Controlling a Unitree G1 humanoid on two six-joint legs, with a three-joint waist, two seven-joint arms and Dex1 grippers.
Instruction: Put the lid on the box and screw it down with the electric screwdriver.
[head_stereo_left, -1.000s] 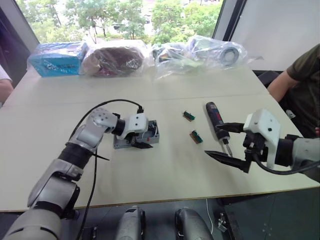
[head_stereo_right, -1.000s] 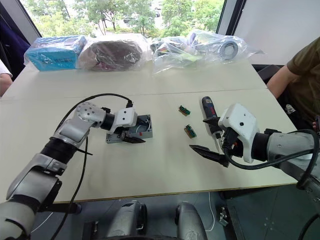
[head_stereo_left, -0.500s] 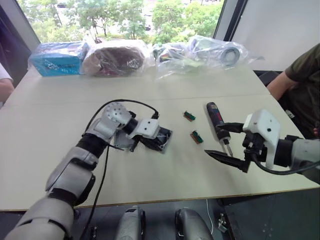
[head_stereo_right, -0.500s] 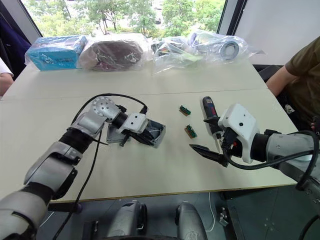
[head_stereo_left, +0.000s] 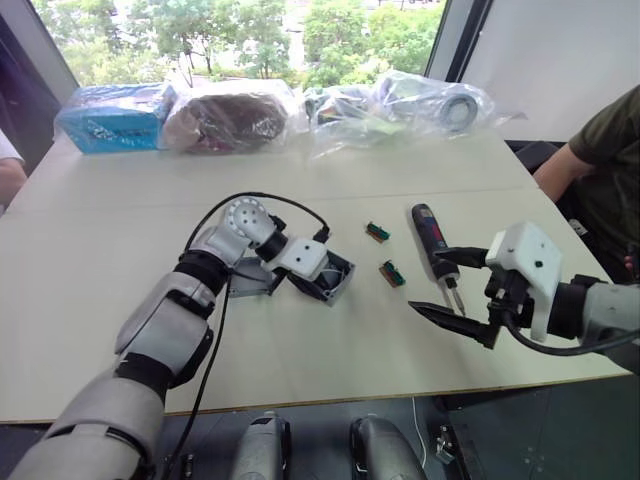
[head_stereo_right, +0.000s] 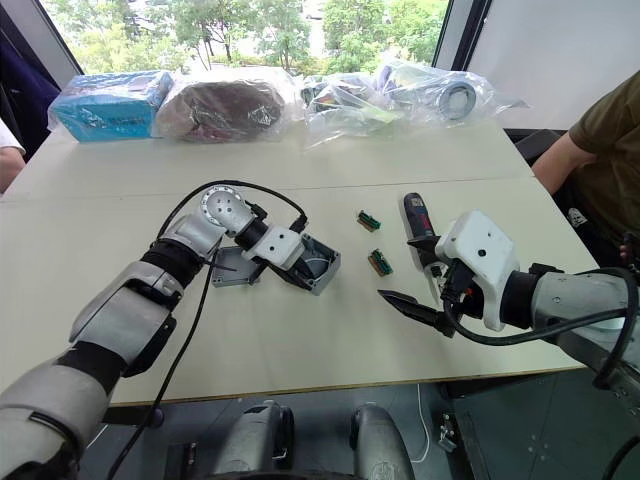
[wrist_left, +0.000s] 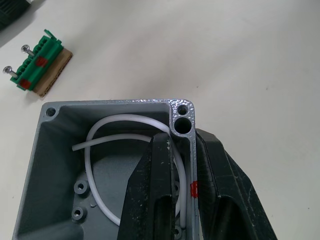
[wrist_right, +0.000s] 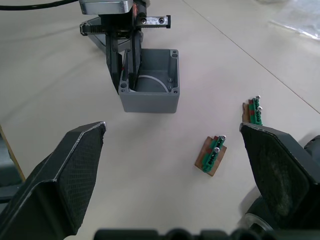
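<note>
Left pincer: my left gripper (wrist_left: 181, 200) is pinched on one wall of the box (head_stereo_right: 315, 262), one finger inside against the white wires (wrist_left: 107, 150), the other outside.
Right pincer: my right gripper (head_stereo_left: 448, 283) hangs spread wide over the table (head_stereo_left: 330, 370), holding and touching nothing.
What has changed: a second ago the box sat squarely under my left gripper, close to my left side; now I have dragged it toward the middle of the table, nearer the two green circuit pieces (head_stereo_left: 385, 252). My right gripper has not moved.
Lid: the flat grey piece (head_stereo_right: 232, 271) left behind beside my left forearm is, I think, the lid, though my arm hides much of it.
Box now: open side up, uncovered, apart from the lid.
Electric screwdriver: lies on the table (head_stereo_left: 432, 240) just beyond my right gripper, untouched.
Meaning for the task: the box is being brought within reach of both arms; the lid is not yet on, and no screwing has begun.
Next, as I judge it: set the box down, fetch the lid, seat its corner holes over the box's.
</note>
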